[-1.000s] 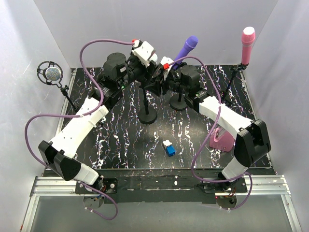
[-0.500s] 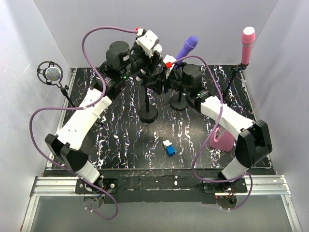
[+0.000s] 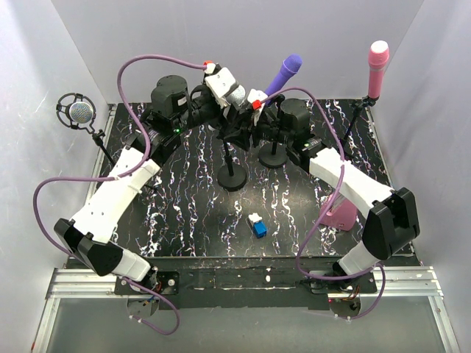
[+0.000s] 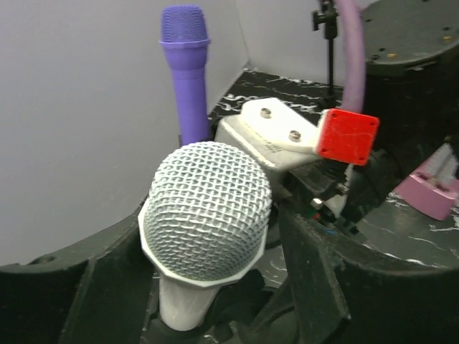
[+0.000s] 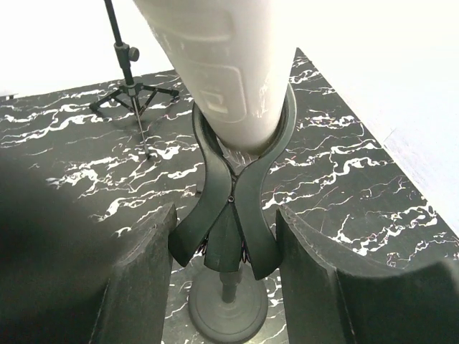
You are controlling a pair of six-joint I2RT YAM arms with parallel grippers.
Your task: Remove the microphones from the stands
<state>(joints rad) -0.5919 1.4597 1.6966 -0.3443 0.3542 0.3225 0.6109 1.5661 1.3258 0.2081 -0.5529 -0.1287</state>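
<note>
The white microphone (image 5: 229, 64) with a silver mesh head (image 3: 236, 94) sits upright in the black clip (image 5: 229, 193) of a stand with a round base (image 3: 232, 179). My left gripper (image 3: 229, 100) is open, its jaws flanking the mesh head (image 4: 206, 218) from the side; the right finger (image 4: 315, 279) stands slightly off it. My right gripper (image 3: 247, 125) is shut on the clip's two lower lobes, fingers (image 5: 143, 279) touching both sides, above the base (image 5: 226, 315).
A purple microphone (image 3: 285, 72) stands on its own round base (image 3: 273, 158) just right of the stand. A pink microphone (image 3: 377, 66) is at the back right, a shock-mounted silver one (image 3: 77, 112) at the left. A pink block (image 3: 340, 213) and a blue-white block (image 3: 257, 225) lie in front.
My left gripper rose, then came down around the mesh head. The stand base and my right gripper shifted slightly to the right.
</note>
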